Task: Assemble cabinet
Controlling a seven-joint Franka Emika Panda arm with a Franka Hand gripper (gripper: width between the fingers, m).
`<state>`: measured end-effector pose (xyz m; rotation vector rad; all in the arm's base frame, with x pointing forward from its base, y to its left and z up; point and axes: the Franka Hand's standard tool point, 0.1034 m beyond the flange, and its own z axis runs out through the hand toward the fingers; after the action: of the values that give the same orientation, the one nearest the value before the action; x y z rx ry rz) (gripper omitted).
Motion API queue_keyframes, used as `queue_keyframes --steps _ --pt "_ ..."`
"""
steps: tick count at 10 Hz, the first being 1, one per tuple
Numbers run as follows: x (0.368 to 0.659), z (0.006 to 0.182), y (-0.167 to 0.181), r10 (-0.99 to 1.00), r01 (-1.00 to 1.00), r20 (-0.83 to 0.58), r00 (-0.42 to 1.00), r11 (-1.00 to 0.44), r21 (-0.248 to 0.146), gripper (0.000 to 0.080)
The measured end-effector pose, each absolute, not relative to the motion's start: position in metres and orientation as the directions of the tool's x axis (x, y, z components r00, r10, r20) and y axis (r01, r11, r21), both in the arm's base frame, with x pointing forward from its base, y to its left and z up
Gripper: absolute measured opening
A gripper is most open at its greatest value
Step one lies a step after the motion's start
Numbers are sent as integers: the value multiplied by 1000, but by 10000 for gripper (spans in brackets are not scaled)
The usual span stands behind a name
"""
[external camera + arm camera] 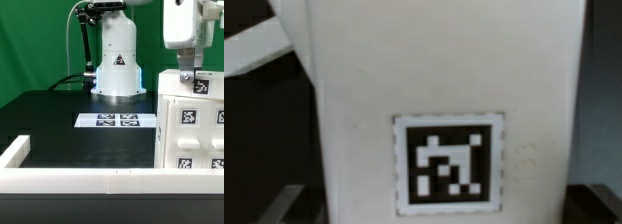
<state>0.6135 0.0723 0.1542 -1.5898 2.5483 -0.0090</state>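
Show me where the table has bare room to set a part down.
Free: the black table between the marker board, the white rail and the exterior view's left edge. Crowded: the exterior view's right, where the cabinet stands under the gripper.

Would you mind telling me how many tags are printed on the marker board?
4, in two rows on the marker board, lying on the table ahead of the robot base; none looks hidden.

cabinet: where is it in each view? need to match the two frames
Exterior view: the cabinet stands at the exterior view's right, beside the marker board, with the claw at its top edge.
Wrist view: the cabinet fills most of the picture, seen close up.
Shared landmark: a black-and-white tag on the cabinet's white face; which of the exterior view's tags it is cannot be told.
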Motion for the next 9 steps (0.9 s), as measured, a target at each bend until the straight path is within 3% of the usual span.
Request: queue_keyframes --steps 2,3,4,6,8,9 --pt "614 154 74 -871 -873 -136 -471 483 -69 563" --pt "613 152 75 -894 -895 -133 -428 439 -73 637" --pt "614 153 75 -897 -898 -133 -421 433 -75 770" --pt "619 165 74 -921 -922 -152 -359 375 -97 797" --pt "626 190 78 -932 -933 -192 -308 335 -130 797" --pt "629 190 80 -921 -922 -207 -329 360 -139 797"
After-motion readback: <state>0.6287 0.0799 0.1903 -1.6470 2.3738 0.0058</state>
